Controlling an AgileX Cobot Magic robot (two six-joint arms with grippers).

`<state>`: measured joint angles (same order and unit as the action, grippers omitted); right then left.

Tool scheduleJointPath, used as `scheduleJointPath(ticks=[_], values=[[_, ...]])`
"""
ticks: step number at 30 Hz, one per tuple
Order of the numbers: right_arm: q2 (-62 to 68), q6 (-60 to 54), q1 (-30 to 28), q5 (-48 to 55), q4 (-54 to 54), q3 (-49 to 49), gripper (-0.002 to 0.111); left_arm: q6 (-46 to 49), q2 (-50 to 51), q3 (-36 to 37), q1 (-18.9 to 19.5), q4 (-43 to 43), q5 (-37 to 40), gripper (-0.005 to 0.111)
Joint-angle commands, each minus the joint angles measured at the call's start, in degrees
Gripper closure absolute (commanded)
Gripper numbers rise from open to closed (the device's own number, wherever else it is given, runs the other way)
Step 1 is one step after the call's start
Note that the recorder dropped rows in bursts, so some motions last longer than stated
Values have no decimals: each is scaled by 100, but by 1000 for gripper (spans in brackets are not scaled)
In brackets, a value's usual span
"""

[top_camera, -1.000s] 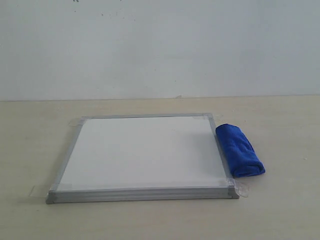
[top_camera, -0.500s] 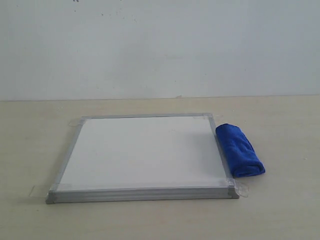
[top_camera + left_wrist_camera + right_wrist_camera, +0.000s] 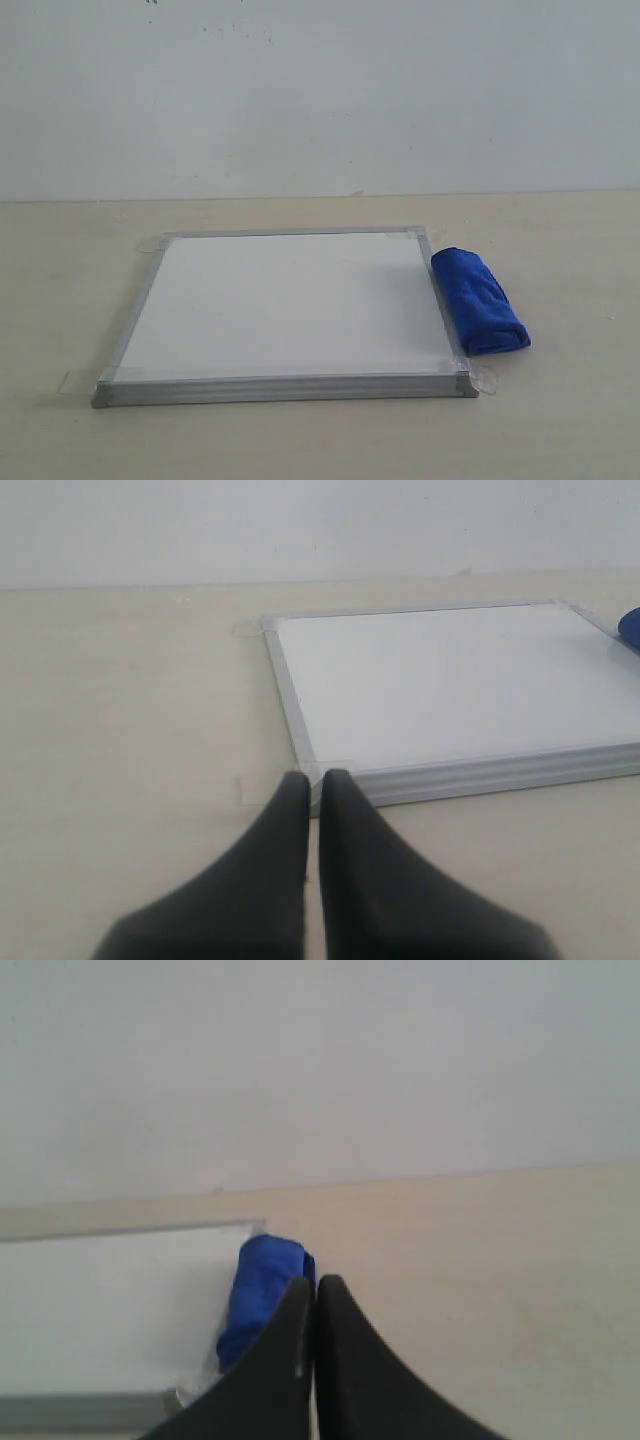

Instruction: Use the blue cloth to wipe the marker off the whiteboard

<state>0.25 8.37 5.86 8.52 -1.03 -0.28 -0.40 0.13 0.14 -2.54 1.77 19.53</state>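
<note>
The whiteboard (image 3: 290, 305) lies flat on the table, silver frame and tape tabs at its corners; its white face shows no red marker line in any view. The rolled blue cloth (image 3: 478, 301) rests on the table against the board's right edge. Neither gripper appears in the exterior view. In the left wrist view my left gripper (image 3: 314, 778) is shut and empty, its tips just short of the whiteboard (image 3: 450, 680) near a corner. In the right wrist view my right gripper (image 3: 314, 1286) is shut and empty, with the blue cloth (image 3: 262, 1290) just beyond its tips.
The pale wooden table (image 3: 560, 420) runs back to a plain white wall (image 3: 320, 90). A loose clear tape tab (image 3: 488, 378) sticks out at the board's near right corner.
</note>
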Motion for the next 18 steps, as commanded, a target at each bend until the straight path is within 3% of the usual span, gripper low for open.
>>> scheduleJointPath(ticks=[1,18], values=[[-25,-296,-17,1070,4,28,109,6,-13,-14,0,56,-31,103],[-25,-296,-17,1112,14,28,109,6,-13,-14,0,56,-31,103]])
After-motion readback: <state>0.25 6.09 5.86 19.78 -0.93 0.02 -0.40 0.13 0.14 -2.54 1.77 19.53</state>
